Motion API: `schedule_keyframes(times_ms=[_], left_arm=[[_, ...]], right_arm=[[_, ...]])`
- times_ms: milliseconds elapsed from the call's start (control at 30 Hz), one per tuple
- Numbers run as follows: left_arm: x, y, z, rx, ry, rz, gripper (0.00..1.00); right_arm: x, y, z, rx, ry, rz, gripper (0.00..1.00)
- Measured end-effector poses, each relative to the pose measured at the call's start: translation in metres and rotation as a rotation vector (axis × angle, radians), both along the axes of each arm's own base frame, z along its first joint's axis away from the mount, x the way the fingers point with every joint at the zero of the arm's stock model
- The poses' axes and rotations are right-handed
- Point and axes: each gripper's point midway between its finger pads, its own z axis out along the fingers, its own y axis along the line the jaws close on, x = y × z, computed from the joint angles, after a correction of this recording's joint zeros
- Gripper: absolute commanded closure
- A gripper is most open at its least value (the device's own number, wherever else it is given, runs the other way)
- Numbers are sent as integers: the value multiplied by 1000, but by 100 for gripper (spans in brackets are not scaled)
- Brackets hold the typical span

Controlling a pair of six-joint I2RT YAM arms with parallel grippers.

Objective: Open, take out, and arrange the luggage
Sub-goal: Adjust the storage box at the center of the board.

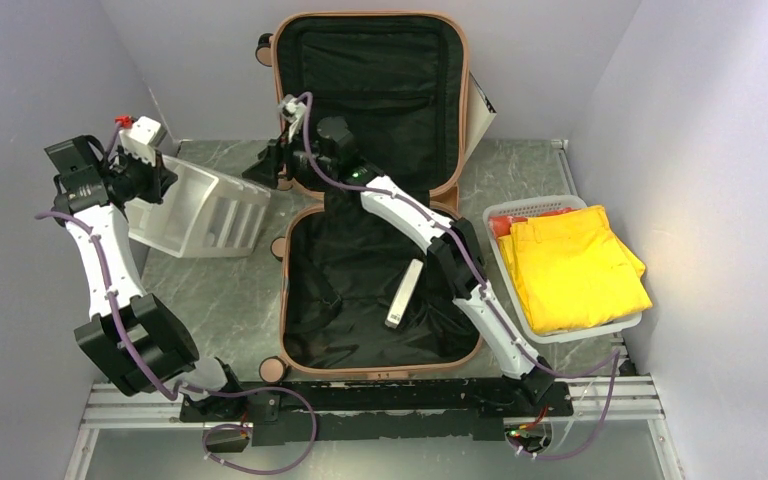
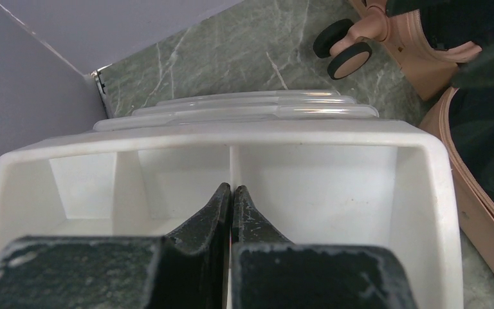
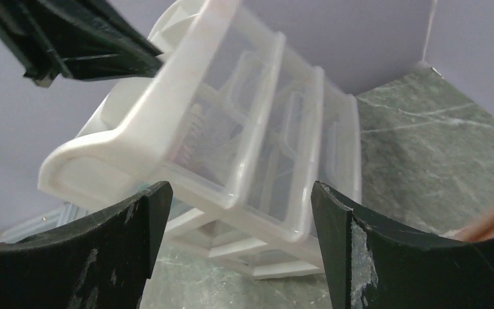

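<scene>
The left gripper (image 2: 231, 193), lower centre, is clenched on a divider of the tilted white rack (image 2: 321, 174). The right gripper (image 3: 238, 193) stands released, facing it. In the top view the pink suitcase (image 1: 340, 280) lies open mid-frame.

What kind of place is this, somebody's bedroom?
Probably a robot test booth, not a bedroom: robot arms bolted to a metal rail, plain purple walls closing round a marbled table holding a suitcase.

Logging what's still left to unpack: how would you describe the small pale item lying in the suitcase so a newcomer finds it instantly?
Find the big salmon-pink luggage lying open mid-table. On the black lining of its near half lies a slim pale bar. It is the only light, loose thing inside; the yellow clothes sit outside in a white basket.
</scene>
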Motion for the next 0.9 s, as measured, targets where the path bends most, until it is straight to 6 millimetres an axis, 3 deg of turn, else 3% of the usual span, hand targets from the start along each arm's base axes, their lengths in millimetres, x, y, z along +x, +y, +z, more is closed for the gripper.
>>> schedule_keyframes(times_ms=[133,200,500,700,900], left_arm=[[4,-3,1,11,-6,-5,95],[6,-4,1,16,-8,-9,95],[13,-14,1,40,-12,-21,95],[23,-20,1,48,-8,-26,95],[29,-30,2,55,1,-38,95]], right_arm=[[23,-7,-21,47,97,-18,16],[24,-3,-31,72,140,-4,17],[5,18,-45,182,256,80,30],[-5,14,-50,230,326,163,38],[-21,8,-63,238,381,238,38]])
